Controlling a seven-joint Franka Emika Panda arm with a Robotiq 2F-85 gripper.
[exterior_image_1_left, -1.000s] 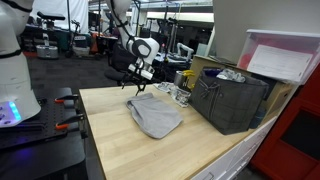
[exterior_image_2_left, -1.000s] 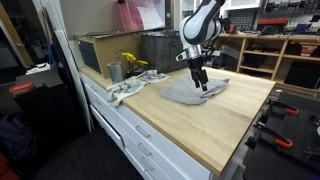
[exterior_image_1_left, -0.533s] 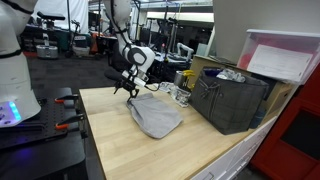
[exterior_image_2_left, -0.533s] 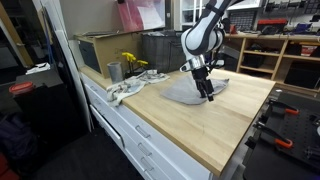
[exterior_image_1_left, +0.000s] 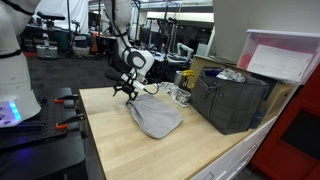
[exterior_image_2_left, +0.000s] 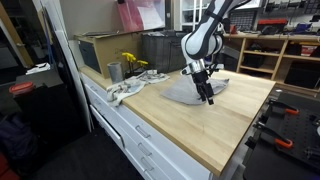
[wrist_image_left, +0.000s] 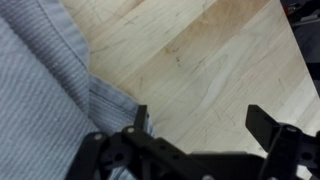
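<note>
A grey folded cloth (exterior_image_1_left: 155, 115) lies on the light wooden table (exterior_image_1_left: 130, 150); it also shows in the other exterior view (exterior_image_2_left: 185, 90) and fills the left of the wrist view (wrist_image_left: 40, 100). My gripper (exterior_image_1_left: 128, 94) hangs low over the cloth's corner nearest the table's end, also seen in an exterior view (exterior_image_2_left: 208, 98). In the wrist view the gripper (wrist_image_left: 200, 120) is open and empty, one finger touching the cloth's edge, the other over bare wood.
A dark crate (exterior_image_1_left: 235, 100) with items stands at the table's far side. A metal cup (exterior_image_2_left: 114, 71), yellow object (exterior_image_2_left: 131, 62) and a white rag (exterior_image_2_left: 125, 90) lie near boxes (exterior_image_2_left: 100, 48). Clamps (exterior_image_2_left: 285, 140) sit on a black bench.
The gripper has moved a little along the cloth toward its corner and lowered slightly. The cloth has not visibly moved.
</note>
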